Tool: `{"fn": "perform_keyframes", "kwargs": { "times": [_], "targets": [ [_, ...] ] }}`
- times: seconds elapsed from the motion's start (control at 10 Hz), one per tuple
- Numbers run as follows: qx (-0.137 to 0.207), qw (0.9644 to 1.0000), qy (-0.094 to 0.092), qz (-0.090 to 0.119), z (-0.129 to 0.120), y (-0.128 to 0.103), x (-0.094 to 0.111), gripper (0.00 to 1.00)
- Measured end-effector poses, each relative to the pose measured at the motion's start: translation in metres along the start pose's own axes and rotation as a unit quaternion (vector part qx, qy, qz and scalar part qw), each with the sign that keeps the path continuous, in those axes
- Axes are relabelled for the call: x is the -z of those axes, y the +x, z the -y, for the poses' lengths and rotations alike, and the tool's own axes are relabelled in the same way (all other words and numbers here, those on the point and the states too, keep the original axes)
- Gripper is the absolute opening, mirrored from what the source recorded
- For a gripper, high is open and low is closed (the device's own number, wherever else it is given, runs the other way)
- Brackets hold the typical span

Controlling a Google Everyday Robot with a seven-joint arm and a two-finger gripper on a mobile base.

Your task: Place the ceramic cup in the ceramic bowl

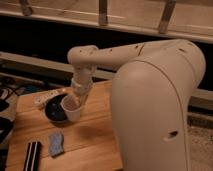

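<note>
The ceramic cup (71, 110) sits directly under the claw (78, 99), at the very tip of the arm (115, 52), which reaches in from the right and bends straight down over the desk (92, 137). The cup's open mouth faces up and slightly towards the camera, and its body tilts a little. It overlaps the right rim of the ceramic bowl (54, 112), which rests on the left part of the desk. Whether the cup's base touches the bowl or hangs just above it cannot be told from this angle.

The claw is closed around the cup, gripping it at the upper wall near the rim, and it touches nothing else.

A pale strip-like object (49, 96) lies just behind the bowl. Nearer the camera a blue-grey sponge (56, 144) lies flat on the desk, with a black-and-white striped block (33, 153) just to its left at the desk's front edge, both well apart from the cup.
</note>
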Motion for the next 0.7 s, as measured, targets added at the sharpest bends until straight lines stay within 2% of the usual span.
{"fn": "perform_keyframes", "kwargs": {
  "times": [0.2, 0.4, 0.7],
  "targets": [
    [0.005, 1.0, -0.003, -0.002, -0.005, -0.01, -0.005, 0.0],
    [0.013, 0.9999, -0.004, 0.003, 0.004, -0.017, -0.001, 0.0],
    [0.034, 0.9994, -0.007, 0.002, -0.018, -0.048, -0.007, 0.0]
  ]
}}
